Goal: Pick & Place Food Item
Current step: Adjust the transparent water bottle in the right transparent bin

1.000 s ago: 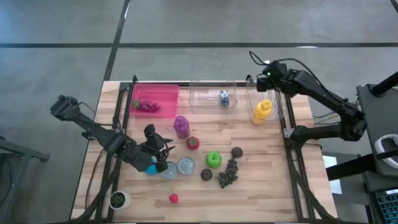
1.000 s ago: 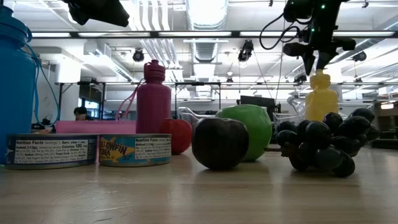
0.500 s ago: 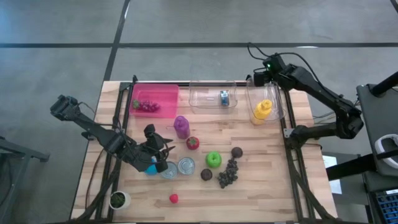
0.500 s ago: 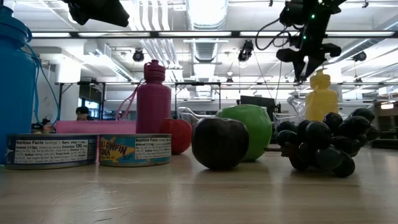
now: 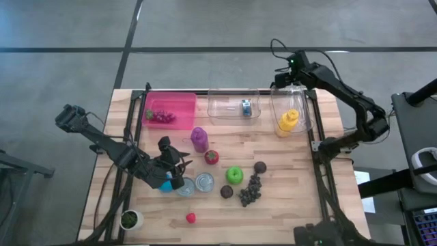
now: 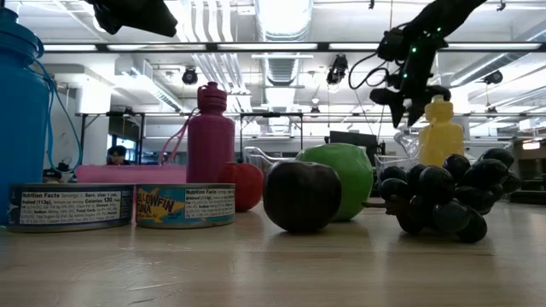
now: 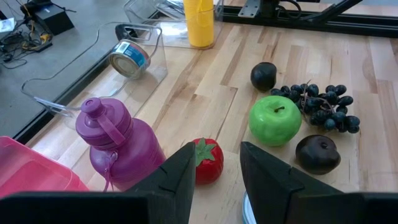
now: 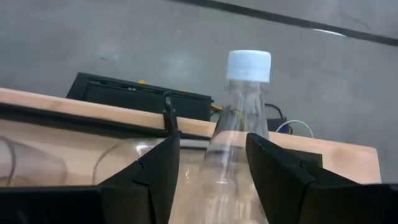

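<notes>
Hard to read: the right gripper (image 5: pixel 281 80) hangs above the worktop's (image 5: pixel 287 198) far right corner, by the rim of the clear bin (image 5: pixel 292 102) there. Its fingers (image 8: pixel 158 168) stand apart either side of a clear bottle (image 8: pixel 239 124) with a white cap; whether they touch it can't be told. That bottle barely shows from overhead.

Left gripper (image 5: pixel 179 164) sits over the near left part, fingers (image 7: pixel 180 177) slightly apart with nothing between them. It partly covers a blue bottle (image 5: pixel 166 184).

Containers along the far edge:
- pink bin (image 5: pixel 171 109), left: dark grapes (image 5: pixel 160 117) inside
- middle clear bin (image 5: pixel 235 104): a can (image 5: pixel 246 107) on its side
- right clear bin: yellow bottle (image 5: pixel 288 121)

Loose mid-worktop: purple bottle (image 5: pixel 199 139), tomato (image 5: pixel 212 157), green apple (image 5: pixel 234 175), two plums (image 5: pixel 260 167), grape bunch (image 5: pixel 250 191), two cans (image 5: pixel 204 182).
</notes>
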Robot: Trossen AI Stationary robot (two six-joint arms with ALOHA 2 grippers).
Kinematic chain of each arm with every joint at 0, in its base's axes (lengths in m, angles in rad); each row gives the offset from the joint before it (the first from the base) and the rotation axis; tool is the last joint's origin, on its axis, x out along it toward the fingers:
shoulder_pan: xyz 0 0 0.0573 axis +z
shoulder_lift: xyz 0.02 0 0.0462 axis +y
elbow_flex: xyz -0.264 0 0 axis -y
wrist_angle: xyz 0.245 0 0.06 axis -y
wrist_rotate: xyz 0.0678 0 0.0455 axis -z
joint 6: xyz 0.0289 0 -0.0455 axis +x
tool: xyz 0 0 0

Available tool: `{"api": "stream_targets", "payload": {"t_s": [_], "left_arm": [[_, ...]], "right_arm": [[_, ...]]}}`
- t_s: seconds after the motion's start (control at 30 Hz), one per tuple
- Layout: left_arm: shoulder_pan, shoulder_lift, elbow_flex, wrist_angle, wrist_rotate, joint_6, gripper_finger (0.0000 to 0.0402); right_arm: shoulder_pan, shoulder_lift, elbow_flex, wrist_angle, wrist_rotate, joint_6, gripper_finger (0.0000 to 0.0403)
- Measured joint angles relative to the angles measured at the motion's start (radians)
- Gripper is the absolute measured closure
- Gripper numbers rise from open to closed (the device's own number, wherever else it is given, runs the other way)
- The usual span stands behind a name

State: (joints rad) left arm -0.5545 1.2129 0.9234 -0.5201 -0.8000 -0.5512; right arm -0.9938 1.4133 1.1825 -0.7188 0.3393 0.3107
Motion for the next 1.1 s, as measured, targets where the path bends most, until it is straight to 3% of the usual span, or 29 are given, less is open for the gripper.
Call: {"api": "stream_targets", "payload": {"t_s": [0.6,1.1], "left_arm": [[0.0,0.0,0.0,0.0,0.0,0.0,0.0273],[0.0,0.0,0.0,0.0,0.0,0.0,0.0273]], "right_arm": [[-0.049,0.153,0.105,-0.009,0.002,-0.057,0.0218],[-0.059,0.11,0.118,-0.034,0.002,-0.034,0.0223]]}}
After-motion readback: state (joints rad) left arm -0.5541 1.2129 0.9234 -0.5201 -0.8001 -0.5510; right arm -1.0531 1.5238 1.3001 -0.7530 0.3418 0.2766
